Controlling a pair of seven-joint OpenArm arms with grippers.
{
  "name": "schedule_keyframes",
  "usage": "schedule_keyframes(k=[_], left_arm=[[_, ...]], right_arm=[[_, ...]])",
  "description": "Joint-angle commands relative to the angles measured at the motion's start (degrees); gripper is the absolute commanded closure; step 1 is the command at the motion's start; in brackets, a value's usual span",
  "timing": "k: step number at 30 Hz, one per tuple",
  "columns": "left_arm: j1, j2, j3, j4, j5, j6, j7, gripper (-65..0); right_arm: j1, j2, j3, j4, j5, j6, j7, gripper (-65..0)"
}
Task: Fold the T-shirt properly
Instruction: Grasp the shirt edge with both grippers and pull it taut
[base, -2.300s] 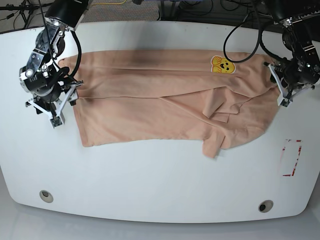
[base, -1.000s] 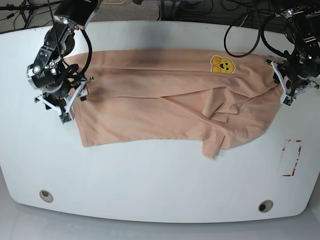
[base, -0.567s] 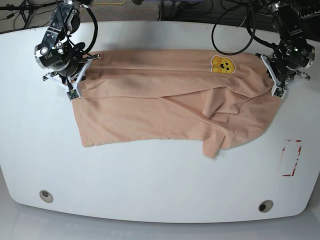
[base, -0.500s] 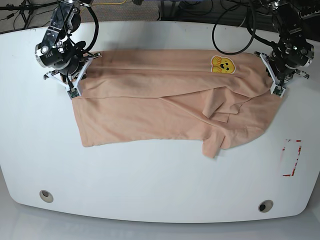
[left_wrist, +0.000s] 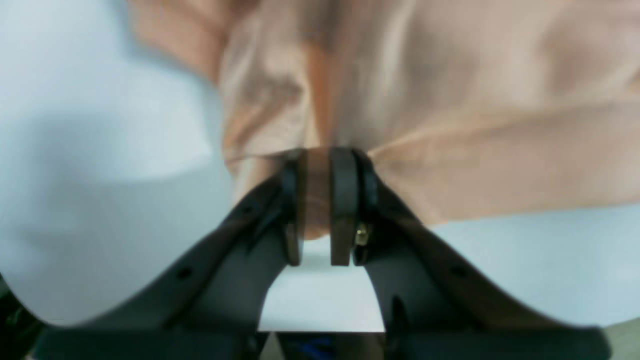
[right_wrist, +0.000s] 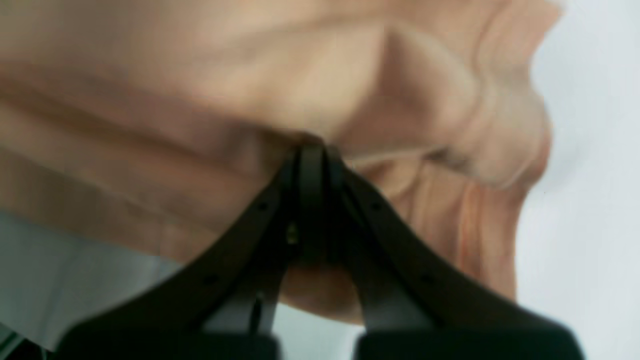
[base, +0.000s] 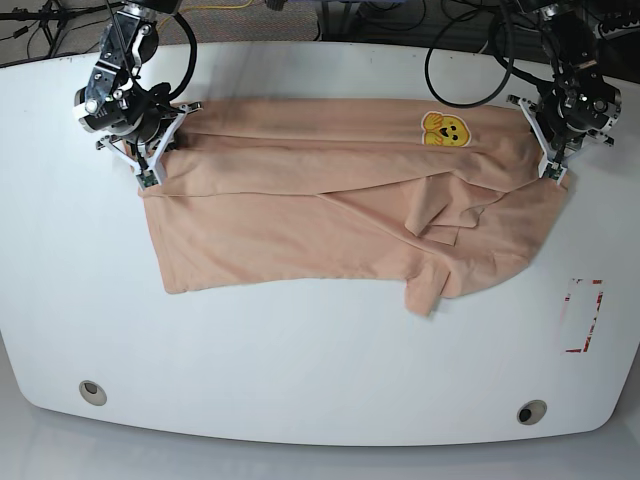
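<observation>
The peach T-shirt (base: 300, 210) lies spread sideways on the white table (base: 320, 370), with folds and a sleeve bunched at its lower right. Its yellow emblem (base: 445, 129) shows at the far edge. My right gripper (base: 143, 172), on the left of the base view, is shut on the shirt's left edge. In the right wrist view the gripper (right_wrist: 312, 145) pinches the cloth (right_wrist: 250, 90). My left gripper (base: 552, 168), on the right of the base view, is shut on the shirt's right edge. In the left wrist view the gripper (left_wrist: 318, 155) holds cloth (left_wrist: 450, 125) between its pads.
A red-outlined rectangle (base: 582, 316) is marked on the table at the right. Two round holes (base: 92, 391) (base: 531, 412) sit near the front edge. Cables hang behind the table's far edge.
Both grippers have moved towards the far edge of the table and inwards onto the shirt's side edges. The shirt's left edge is now drawn up and bunched at the right gripper.
</observation>
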Motion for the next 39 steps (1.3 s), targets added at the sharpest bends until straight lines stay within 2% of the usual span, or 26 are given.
schedule_keyframes(k=[1, 7, 13, 21, 32, 34, 39], left_arm=[[-0.33, -0.78, 0.07, 0.13, 0.39, -0.03, -0.99, -6.1], [0.37, -0.95, 0.16, -3.21, 2.59, -0.03, -0.81, -6.3], [3.89, -0.95, 0.07, -2.24, 3.21, -0.03, -0.81, -6.3], [9.51, -0.6, 0.16, 5.23, 3.12, -0.03, -0.73, -6.3], [11.36, -0.87, -0.1, 6.2, 3.03, -0.03, 0.06, -6.4], [10.66, -0.87, -0.1, 6.28, 3.03, -0.03, 0.06, -8.3], [7.67, -0.87, -0.1, 7.78, 3.03, -0.03, 2.35, -18.9]], right_arm=[[0.19, 1.72, 0.32, -2.0, -0.88, -0.07, 1.14, -0.8], [-2.63, 3.21, 0.4, -4.9, -0.88, -0.07, 5.19, -0.8], [-6.05, 3.3, 0.49, -4.03, -0.88, -0.07, 5.28, -0.8], [-11.86, 3.74, 0.58, 1.34, -0.97, -0.07, 5.19, -0.8], [-15.11, 3.65, 2.34, 4.15, -0.71, -0.07, 5.1, -1.1], [-14.93, 3.65, 2.43, 4.5, -0.62, -0.07, 5.1, -1.1], [-14.76, 3.65, 2.51, 7.93, -0.62, -0.07, 5.1, -1.4]])
